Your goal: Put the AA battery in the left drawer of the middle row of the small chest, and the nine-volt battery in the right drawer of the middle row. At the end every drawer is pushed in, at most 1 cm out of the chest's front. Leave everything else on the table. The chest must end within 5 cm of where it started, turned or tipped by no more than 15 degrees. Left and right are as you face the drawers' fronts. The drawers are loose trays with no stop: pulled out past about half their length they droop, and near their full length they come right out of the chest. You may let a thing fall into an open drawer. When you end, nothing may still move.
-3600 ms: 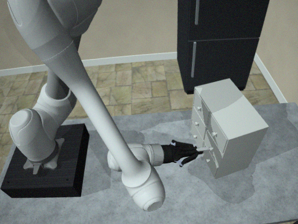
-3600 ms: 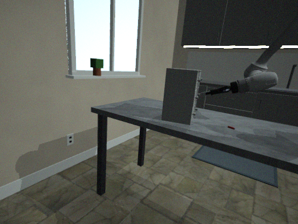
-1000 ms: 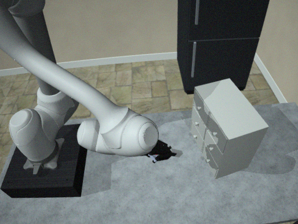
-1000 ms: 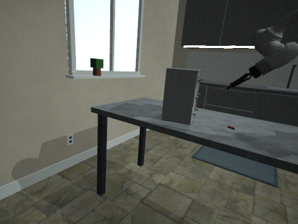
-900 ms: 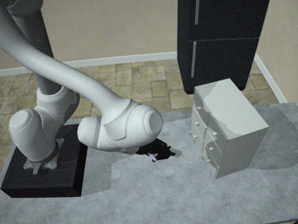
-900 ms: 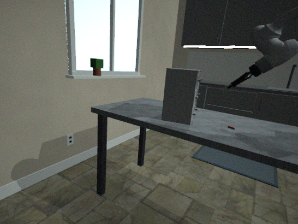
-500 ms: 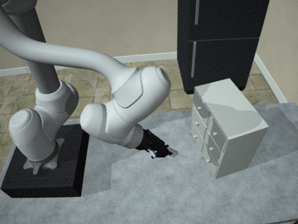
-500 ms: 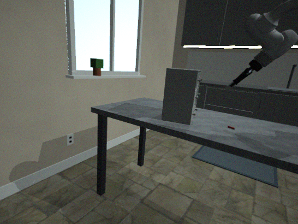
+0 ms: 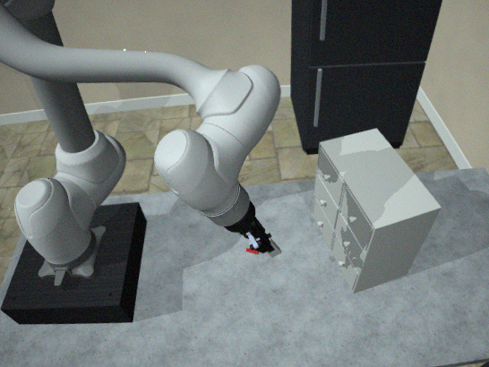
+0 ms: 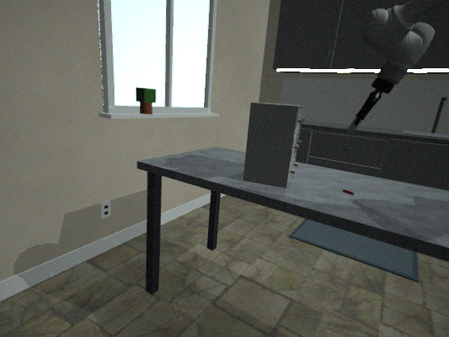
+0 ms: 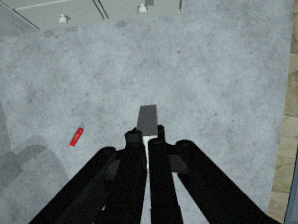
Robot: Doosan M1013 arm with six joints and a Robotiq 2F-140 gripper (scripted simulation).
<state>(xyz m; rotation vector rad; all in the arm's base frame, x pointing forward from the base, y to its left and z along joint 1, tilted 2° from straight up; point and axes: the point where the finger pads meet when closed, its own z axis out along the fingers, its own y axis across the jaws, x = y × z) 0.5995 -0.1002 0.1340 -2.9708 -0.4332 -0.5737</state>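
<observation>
The small grey chest (image 9: pixel 372 206) stands on the right part of the table, its drawer fronts facing my arm; all drawers look pushed in. A small red cylinder, the AA battery (image 9: pixel 252 251), lies on the table top to the left of the chest; it shows in the exterior view (image 10: pixel 349 191) and in the wrist view (image 11: pixel 77 137). My gripper (image 9: pixel 273 251) (image 10: pixel 353 125) (image 11: pixel 149 118) is shut on a small grey block, pointing down, well above the table and near the battery. The grey block is the nine-volt battery.
The arm's black base (image 9: pixel 76 264) sits at the table's left. A dark fridge (image 9: pixel 358 67) stands behind the chest, off the table. The table's front edge shows only in the bottom right corner of the top view. A potted plant (image 10: pixel 145 99) is on the window sill.
</observation>
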